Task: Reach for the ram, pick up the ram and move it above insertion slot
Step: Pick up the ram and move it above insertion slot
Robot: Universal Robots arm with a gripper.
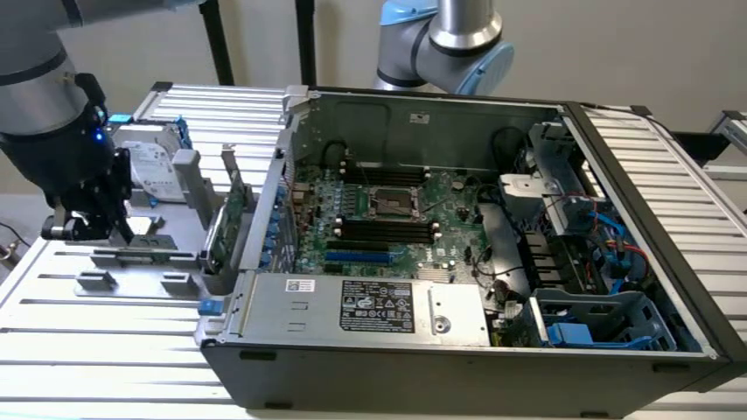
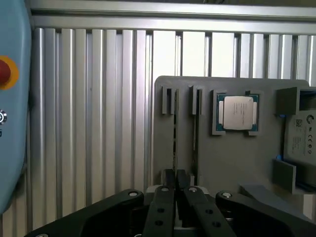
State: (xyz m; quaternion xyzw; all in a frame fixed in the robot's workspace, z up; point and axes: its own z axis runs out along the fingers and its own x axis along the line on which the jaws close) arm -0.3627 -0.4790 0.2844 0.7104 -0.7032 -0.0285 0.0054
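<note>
My gripper (image 1: 115, 233) is above the grey parts holder (image 1: 135, 262) at the exterior view's left, beside the open computer case (image 1: 467, 341). In the wrist view the gripper (image 2: 175, 178) has its two black fingertips (image 2: 169, 178) pressed almost together. The ram (image 2: 174, 148) shows edge-on as a thin dark strip standing in the holder's slot, and it lines up with the narrow gap between the fingers. It is still seated in the holder. The black memory slots (image 1: 386, 229) lie on the motherboard inside the case, well to the exterior view's right of the gripper.
A processor chip (image 2: 238, 112) sits in a pocket of the grey holder (image 2: 222, 158), next to a second narrow slot (image 2: 196, 128). A silver hard drive (image 1: 146, 166) and an upright green expansion card (image 1: 233, 210) stand close by. Another arm (image 1: 450, 44) rises behind the case.
</note>
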